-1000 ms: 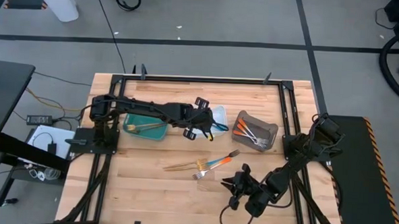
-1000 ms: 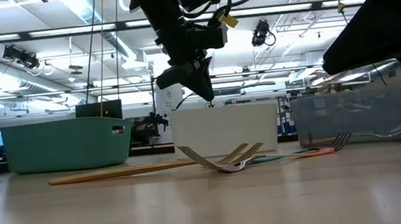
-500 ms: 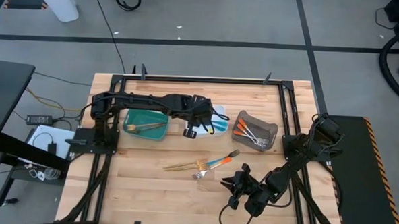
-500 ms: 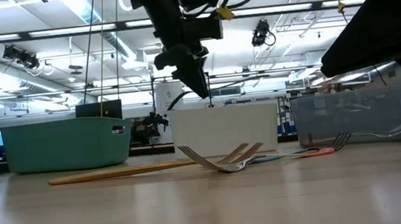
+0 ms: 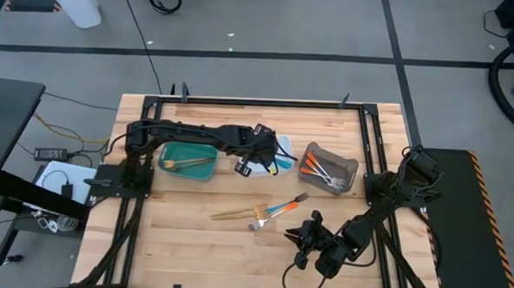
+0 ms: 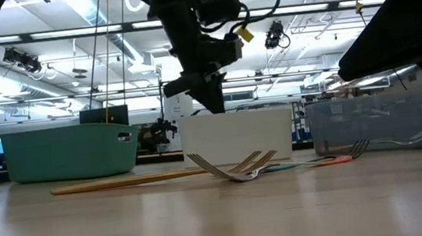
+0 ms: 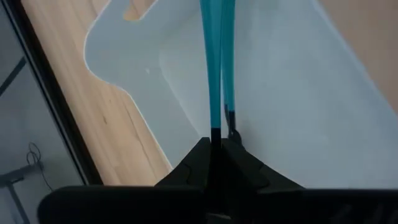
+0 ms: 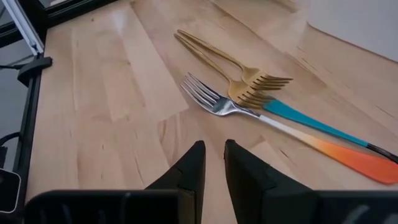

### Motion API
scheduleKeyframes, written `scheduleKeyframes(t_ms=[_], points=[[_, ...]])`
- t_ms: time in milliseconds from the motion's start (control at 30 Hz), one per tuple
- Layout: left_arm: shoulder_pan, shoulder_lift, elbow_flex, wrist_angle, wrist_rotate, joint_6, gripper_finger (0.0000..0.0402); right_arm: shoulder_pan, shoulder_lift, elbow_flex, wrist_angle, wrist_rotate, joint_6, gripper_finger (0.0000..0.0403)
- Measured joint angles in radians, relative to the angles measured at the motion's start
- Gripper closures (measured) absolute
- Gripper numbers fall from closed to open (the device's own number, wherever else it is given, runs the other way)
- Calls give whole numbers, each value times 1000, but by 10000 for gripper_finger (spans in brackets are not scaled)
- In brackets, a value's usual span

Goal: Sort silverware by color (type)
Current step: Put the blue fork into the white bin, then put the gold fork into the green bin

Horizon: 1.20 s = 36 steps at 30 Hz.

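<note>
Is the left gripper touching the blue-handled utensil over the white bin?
Touching. In the left wrist view, the left gripper has its fingers closed on the end of the blue handle, which extends over the white bin.

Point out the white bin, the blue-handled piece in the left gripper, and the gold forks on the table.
white bin [image 7: 298,124]: left wrist view, on its bare inner wall.
blue-handled piece [image 7: 214,68]: left wrist view, midway along the handle.
left gripper [image 7: 217,149]: left wrist view, between its fingertips.
gold forks [image 8: 258,87]: right wrist view, on the tines.
</note>
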Motion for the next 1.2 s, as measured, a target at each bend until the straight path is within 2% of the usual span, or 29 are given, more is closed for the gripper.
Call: scheduleKeyframes(t_ms=[267,500,667,833,1000,1200], points=[[13,22,-1,1,2,-48,357,4,0,0,5,-2,0,336],[-4,21,7,-8,1,-67,287,4,0,-1,7,-2,-2,336],[-33,20,71,-64,-35,-80,240,4,0,-1,6,0,-3,336],[-95,2,112,-110,-33,-154,242,16,-20,-1,-69,-8,-22,337],[-161,-3,111,-182,61,-293,256,36,-105,0,-220,8,-13,337],[-241,-3,111,-193,90,-473,259,39,-169,0,-348,2,-136,337]])
